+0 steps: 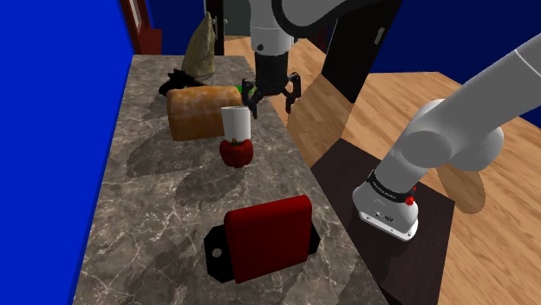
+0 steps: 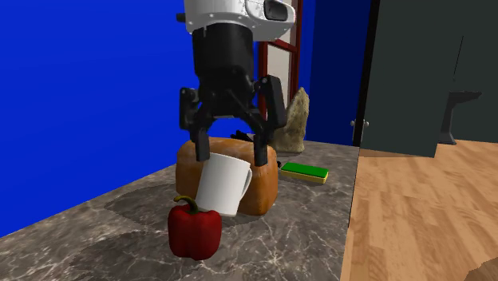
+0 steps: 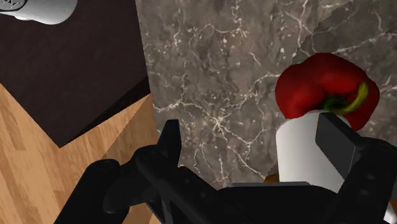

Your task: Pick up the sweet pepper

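The gripper is spread apart, holding nothing. Grasp the pepper across its body: firm, light, probably slick.

The surface looks like dark grey marble, veined white and faintly polished. The sweet pepper is smooth, glossy red with a green stem; the mug is plain matt white. The floor is pale wood planking, the gripper matt black
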